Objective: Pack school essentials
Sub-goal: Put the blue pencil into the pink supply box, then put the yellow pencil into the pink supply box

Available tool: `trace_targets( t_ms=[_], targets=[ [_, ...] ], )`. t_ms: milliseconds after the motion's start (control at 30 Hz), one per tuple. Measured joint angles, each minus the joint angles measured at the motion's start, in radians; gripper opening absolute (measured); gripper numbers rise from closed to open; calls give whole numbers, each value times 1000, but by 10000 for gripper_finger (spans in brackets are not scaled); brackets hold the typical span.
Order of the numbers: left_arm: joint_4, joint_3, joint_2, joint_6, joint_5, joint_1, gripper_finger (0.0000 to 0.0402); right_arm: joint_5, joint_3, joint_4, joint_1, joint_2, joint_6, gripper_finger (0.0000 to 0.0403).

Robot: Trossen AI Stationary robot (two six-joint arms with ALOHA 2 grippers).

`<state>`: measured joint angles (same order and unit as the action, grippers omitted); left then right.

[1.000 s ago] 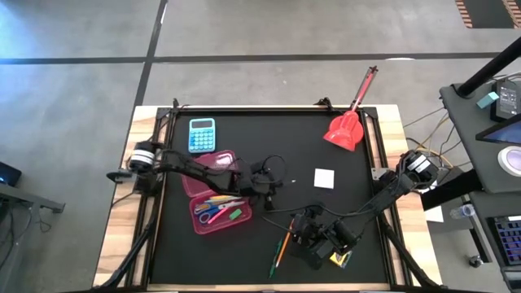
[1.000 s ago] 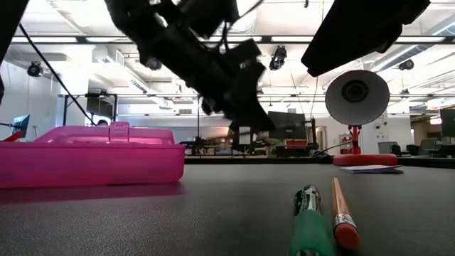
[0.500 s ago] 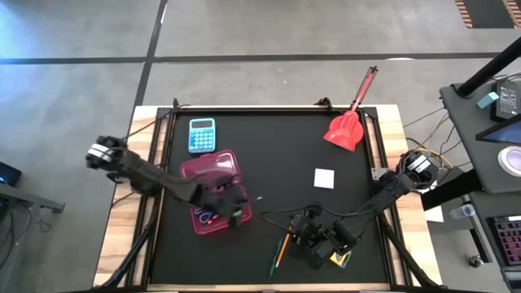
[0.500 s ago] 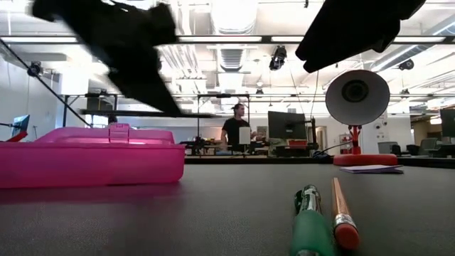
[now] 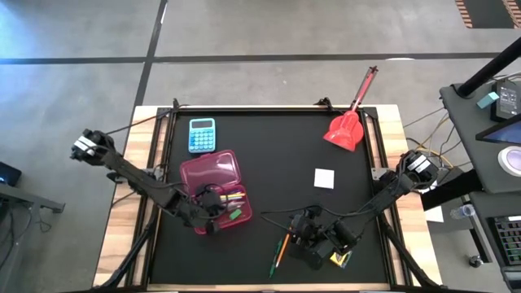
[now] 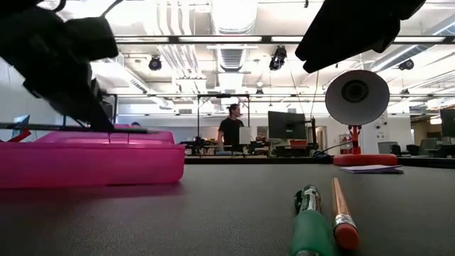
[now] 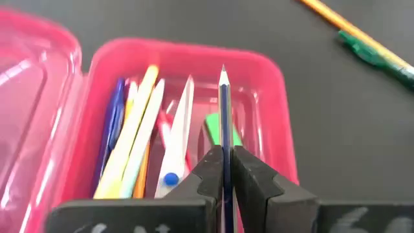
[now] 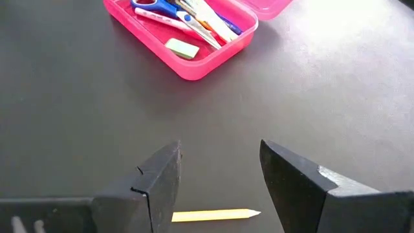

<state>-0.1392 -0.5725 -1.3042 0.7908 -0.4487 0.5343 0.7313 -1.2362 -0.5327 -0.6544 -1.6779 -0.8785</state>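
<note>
The open pink case (image 5: 220,189) lies left of the table's middle, its tray (image 7: 272,97) holding pens, blue-handled scissors (image 7: 176,139) and a green eraser (image 7: 217,126). My left gripper (image 7: 224,155) hovers over the tray, shut on a dark blue pencil (image 7: 224,103). My right gripper (image 8: 220,152) is open above the table near its near edge. An orange pencil (image 6: 341,206) and a green pen (image 6: 307,217) lie flat side by side just left of it. A yellow crayon box (image 5: 339,259) peeks out under the right arm. My left gripper pinches the dark blue pencil by its shaft (image 7: 224,171) between the two fingers. The pencil runs along the fingers, its sharp tip (image 7: 223,70) pointing forward beyond them. It is lifted clear and lies about level just above the case's rim (image 6: 106,131).
A blue calculator (image 5: 202,134) lies beyond the case near the far left corner. A red long-handled scoop (image 5: 346,126) sits at the far right, a white note (image 5: 325,177) right of centre. A person (image 6: 231,128) stands in the room behind.
My left gripper has swung from the table's middle toward the left and near side, coming down over the case's tray with the pencil still in its hold. The right arm has kept still.
</note>
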Motion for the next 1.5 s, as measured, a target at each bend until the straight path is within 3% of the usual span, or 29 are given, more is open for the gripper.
trace_targets(
  t_ms=[133, 300, 500, 667, 900, 1300, 1500],
  targets=[
    [-1, 9, -15, 41, 15, 1, 21, 0, 0, 0, 0, 0, 0, 201],
    [0, 9, -17, 36, 22, 1, 80, 0, 0, 0, 0, 0, 0, 201],
    [3, -29, -12, -77, 14, -9, 133, 0, 0, 0, 0, 0, 0, 201],
    [133, -46, -5, -231, -58, -11, 136, 0, 0, 0, 0, 0, 0, 201],
    [455, -42, -72, -453, -30, -10, 136, 0, 0, 0, 0, 0, 0, 201],
    [790, -41, -295, -484, -7, -10, 136, -1, 0, 0, 0, 0, 0, 201],
    [850, -62, -338, -484, 12, -9, 136, -1, 0, 0, 0, 0, 0, 201]
  ],
)
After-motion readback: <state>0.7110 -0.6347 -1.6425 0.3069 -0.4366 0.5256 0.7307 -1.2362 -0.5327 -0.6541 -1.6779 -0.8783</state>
